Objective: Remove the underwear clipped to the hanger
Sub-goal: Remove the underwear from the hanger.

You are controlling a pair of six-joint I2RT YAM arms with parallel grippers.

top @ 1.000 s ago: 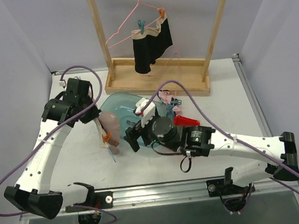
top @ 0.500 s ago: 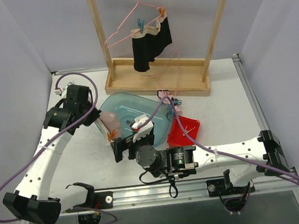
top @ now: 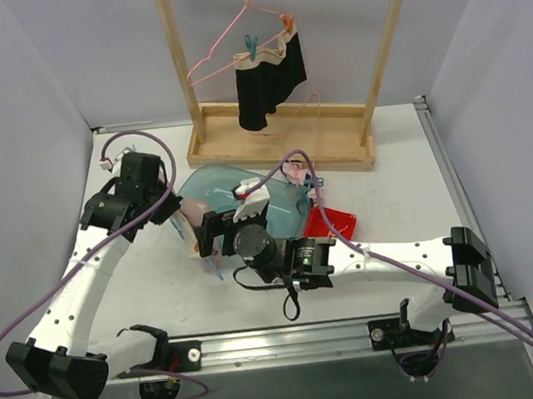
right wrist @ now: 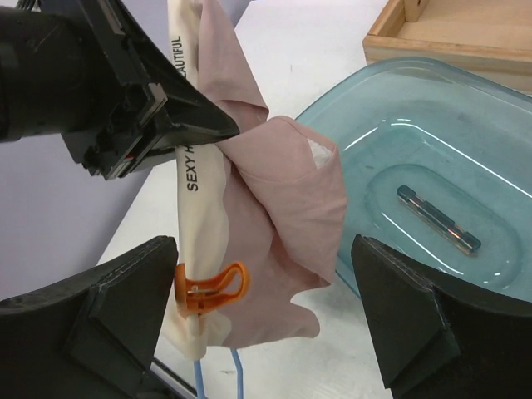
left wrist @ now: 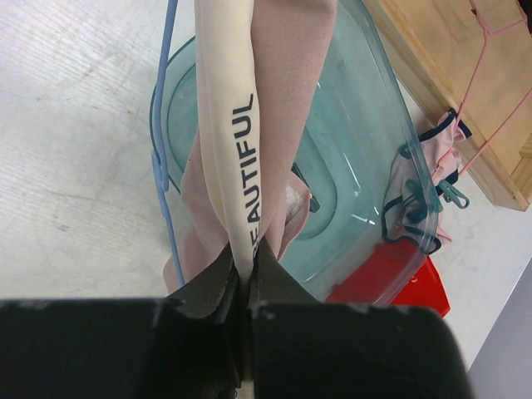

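Note:
My left gripper is shut on the cream lettered waistband of pale pink underwear and holds it up beside a teal tub. An orange clothespin clips that waistband to a blue hanger. My right gripper is open wide, one finger on each side of the clothespin and the cloth, touching neither. From above, the left gripper and right gripper meet at the pink underwear. Black underwear hangs clipped to a pink hanger. Dark-trimmed pink underwear lies by the tub.
A wooden rack stands at the back. A red tray sits right of the tub. A small dark bar lies in the tub. A teal clothespin is on the dark-trimmed underwear. Grey walls close both sides.
My right arm swung left, then moved away from me, bringing its open gripper around the pink underwear's clipped end. The left gripper keeps its hold and has barely moved.

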